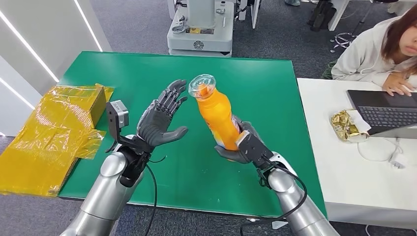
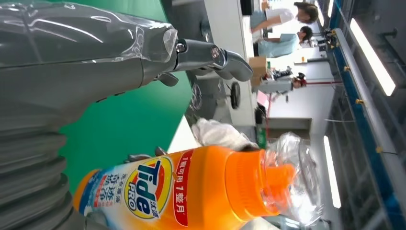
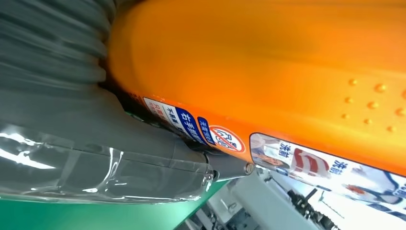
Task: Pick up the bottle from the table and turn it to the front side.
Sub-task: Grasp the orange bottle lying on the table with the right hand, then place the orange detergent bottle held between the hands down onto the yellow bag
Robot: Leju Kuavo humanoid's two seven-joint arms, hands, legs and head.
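— Where is the bottle?

— The orange bottle (image 1: 219,118) is in my right hand (image 1: 242,145), lifted above the green bench (image 1: 255,83) and tilted, its clear cap (image 1: 202,86) leaning away from me and to my left. My fingers wrap its lower part from behind.

— What is around you?

— The green bench has a heap of yellow film (image 1: 51,132) at its left end. To the right stands a white desk (image 1: 334,162) with a laptop (image 1: 386,112) and a gold foil wrapper (image 1: 346,125); a person in a pale hoodie (image 1: 366,51) leans over it. Beyond the bench, on grey carpet, there is a white machine base (image 1: 199,34). My left wrist view shows long ceiling lights and people far off.

— Any writing on it?

— In the left wrist view the label (image 2: 143,189) reads "Tide PRO", with Chinese characters on a red band beside it. The right wrist view shows small blue and white Chinese print and a red prohibition mark (image 3: 227,139).

— And your other hand?

— My left hand (image 1: 160,120) holds nothing. It is raised just beside the bottle, not touching it, palm facing it, fingers spread and pointing up, thumb stuck out toward it.
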